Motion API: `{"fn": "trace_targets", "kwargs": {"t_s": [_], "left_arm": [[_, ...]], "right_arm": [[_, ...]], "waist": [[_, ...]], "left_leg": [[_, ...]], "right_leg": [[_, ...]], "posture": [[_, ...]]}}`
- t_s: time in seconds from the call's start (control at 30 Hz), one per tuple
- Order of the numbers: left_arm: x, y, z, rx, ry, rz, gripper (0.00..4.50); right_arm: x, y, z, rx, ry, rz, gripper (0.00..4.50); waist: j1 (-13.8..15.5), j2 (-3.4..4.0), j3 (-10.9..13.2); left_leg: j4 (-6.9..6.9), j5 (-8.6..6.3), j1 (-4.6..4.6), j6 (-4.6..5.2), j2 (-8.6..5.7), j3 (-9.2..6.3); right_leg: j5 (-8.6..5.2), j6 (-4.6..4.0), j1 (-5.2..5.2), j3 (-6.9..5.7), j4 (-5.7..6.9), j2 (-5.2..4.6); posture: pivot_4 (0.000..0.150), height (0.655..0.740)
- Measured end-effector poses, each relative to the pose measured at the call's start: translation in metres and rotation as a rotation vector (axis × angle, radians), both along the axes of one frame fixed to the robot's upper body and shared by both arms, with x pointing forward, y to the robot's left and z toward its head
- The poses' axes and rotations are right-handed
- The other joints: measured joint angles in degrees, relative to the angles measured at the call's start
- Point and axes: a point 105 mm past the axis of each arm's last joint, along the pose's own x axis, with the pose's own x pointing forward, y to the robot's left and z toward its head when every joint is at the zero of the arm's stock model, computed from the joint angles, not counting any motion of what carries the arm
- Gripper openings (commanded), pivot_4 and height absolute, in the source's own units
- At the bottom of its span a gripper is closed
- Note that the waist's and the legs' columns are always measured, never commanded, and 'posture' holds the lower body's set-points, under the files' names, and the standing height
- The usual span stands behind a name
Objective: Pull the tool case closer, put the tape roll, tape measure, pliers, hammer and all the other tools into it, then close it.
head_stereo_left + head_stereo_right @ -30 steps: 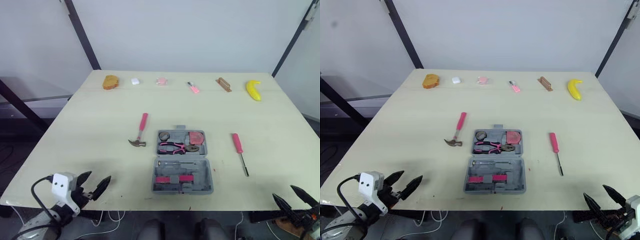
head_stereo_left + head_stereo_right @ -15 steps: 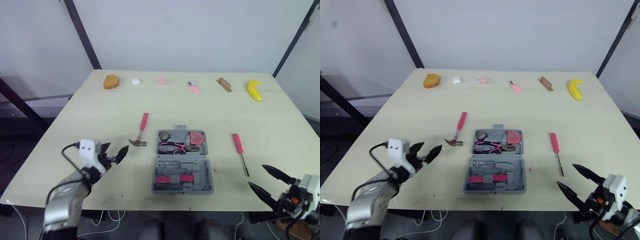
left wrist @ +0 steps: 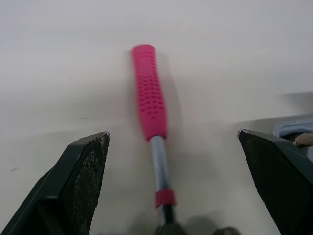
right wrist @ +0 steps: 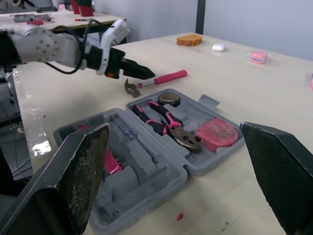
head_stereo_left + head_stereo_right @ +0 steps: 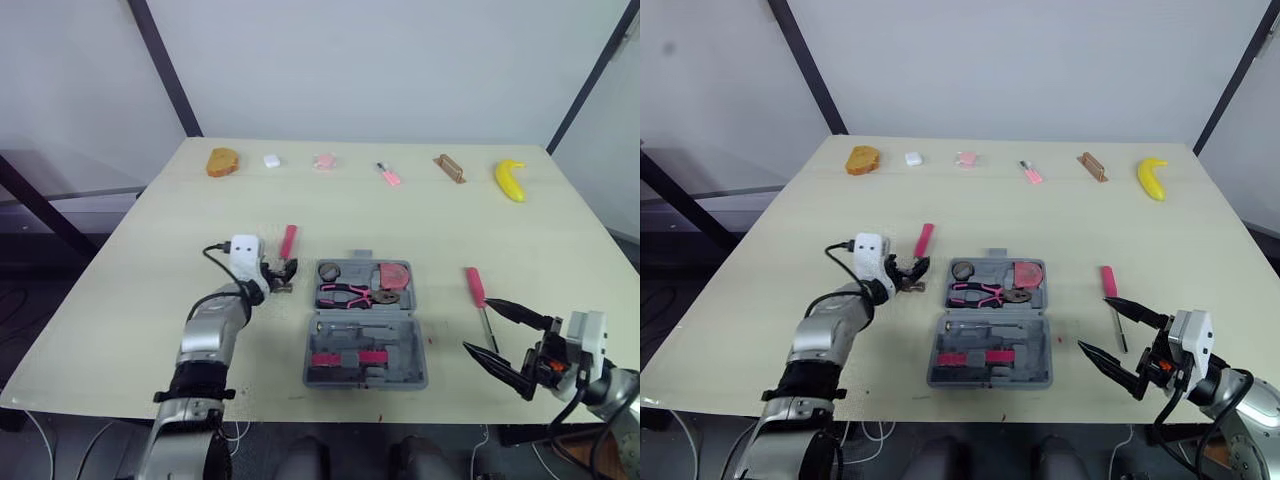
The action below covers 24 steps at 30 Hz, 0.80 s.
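The grey tool case [image 5: 365,325] lies open at the table's centre, holding the tape roll [image 5: 329,271], pink-handled pliers [image 5: 352,294] and pink tape measure [image 5: 393,275]. Just left of it lies the hammer [image 3: 149,105] with a pink handle. My left gripper [image 5: 283,274] stands open over the hammer's head end, its fingers [image 3: 80,176] straddling the shaft without touching it. A pink screwdriver [image 5: 474,285] lies to the right of the case. My right gripper [image 5: 476,323] is open and empty near the screwdriver's tip, at the table's front right.
Along the far edge sit an orange lump [image 5: 222,163], a small white item [image 5: 270,162], a pink item [image 5: 323,161], a small pink tool [image 5: 387,175], a brown block [image 5: 447,168] and a banana [image 5: 508,180].
My left arm has swung from the table's near left edge forward to the hammer's head. My right gripper has risen from low over the table's front right corner to beside the screwdriver.
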Motion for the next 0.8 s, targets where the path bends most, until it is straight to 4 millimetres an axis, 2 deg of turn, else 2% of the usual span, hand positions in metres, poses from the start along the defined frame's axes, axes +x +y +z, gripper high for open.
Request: {"fn": "trace_targets", "kwargs": {"t_s": [0.03,0.1,0.17,0.2,0.27,0.3,0.37,0.47,0.5,0.7,0.8], "left_arm": [[0.002,-0.001,-0.001,0.001,0.008,0.002,4.47],[0.005,0.000,-0.006,0.011,0.046,0.020,3.98],[0.006,0.001,-0.011,0.025,0.070,0.027,3.80],[0.005,0.002,-0.016,0.027,0.091,0.038,3.08],[0.005,0.001,-0.015,0.027,0.091,0.039,2.91],[0.007,0.001,-0.016,0.025,0.101,0.046,2.35],[0.008,0.002,-0.016,0.034,0.108,0.061,1.70],[0.009,0.005,-0.016,0.042,0.117,0.079,0.27],[0.009,0.005,-0.015,0.043,0.116,0.083,0.06],[0.008,0.007,-0.015,0.054,0.119,0.091,0.06],[-0.001,0.009,-0.015,0.064,0.120,0.091,0.06]], "right_arm": [[0.000,0.001,0.000,-0.002,-0.001,0.002,4.50],[0.000,0.001,-0.001,-0.003,-0.001,0.001,4.50],[0.000,0.002,-0.001,-0.001,-0.005,0.000,4.50],[0.000,0.002,-0.001,-0.004,-0.011,-0.001,4.50],[0.000,0.003,-0.001,-0.005,-0.011,0.000,4.50],[0.001,0.005,-0.003,-0.016,-0.012,0.007,4.50],[0.003,0.006,-0.005,-0.020,-0.012,0.011,4.50],[0.006,0.006,-0.004,-0.024,-0.017,0.009,4.50],[0.007,0.006,-0.004,-0.026,-0.022,0.009,4.50],[0.008,0.009,-0.004,-0.022,-0.033,0.018,4.50],[0.008,0.010,-0.004,-0.021,-0.030,0.026,4.50]], "waist": [[-0.1,0.00,0.0],[-0.2,-0.01,0.0],[-0.3,-0.01,0.0],[-0.2,-0.03,0.0],[-0.1,-0.03,0.0],[-0.1,-0.03,0.0],[0.0,-0.04,0.0],[0.0,-0.04,0.0],[0.0,-0.03,0.0],[-0.1,-0.03,0.0],[-0.4,-0.03,0.0]], "left_leg": [[0.00,0.00,0.00,0.00,0.00,0.00],[-0.01,0.00,0.00,0.00,0.00,-0.01],[-0.01,0.00,0.01,0.00,0.00,-0.02],[-0.01,0.00,-0.01,0.00,0.01,-0.03],[-0.01,0.00,-0.01,0.00,0.01,-0.03],[0.00,0.00,-0.01,0.00,0.00,-0.02],[0.00,0.00,-0.01,0.00,-0.01,-0.03],[0.00,0.00,-0.01,0.00,-0.01,-0.03],[0.00,0.00,0.00,-0.01,-0.01,-0.03],[0.00,0.00,0.01,-0.01,0.00,-0.04],[-0.01,0.00,0.01,-0.01,0.02,-0.02]], "right_leg": [[0.00,0.00,0.00,0.00,0.00,0.01],[0.00,0.00,-0.02,0.01,0.01,0.01],[0.00,0.00,-0.02,0.01,0.01,0.01],[0.00,0.00,-0.03,0.00,0.01,0.00],[0.00,0.00,-0.03,0.00,0.01,-0.01],[0.00,0.00,-0.03,0.00,0.02,-0.01],[0.00,0.01,-0.03,0.01,0.02,-0.02],[0.00,0.01,-0.03,-0.01,0.01,-0.02],[0.00,0.01,-0.02,-0.01,0.02,-0.02],[0.00,0.01,-0.02,0.00,0.03,-0.02],[0.00,0.01,-0.05,0.07,0.03,-0.02]], "posture": [[0.150,0.7400],[0.150,0.7400],[0.150,0.7400],[0.150,0.7400],[0.150,0.7400],[0.150,0.7400],[0.150,0.7400],[0.150,0.7400],[0.150,0.7400],[0.150,0.7400],[0.150,0.7400]]}}
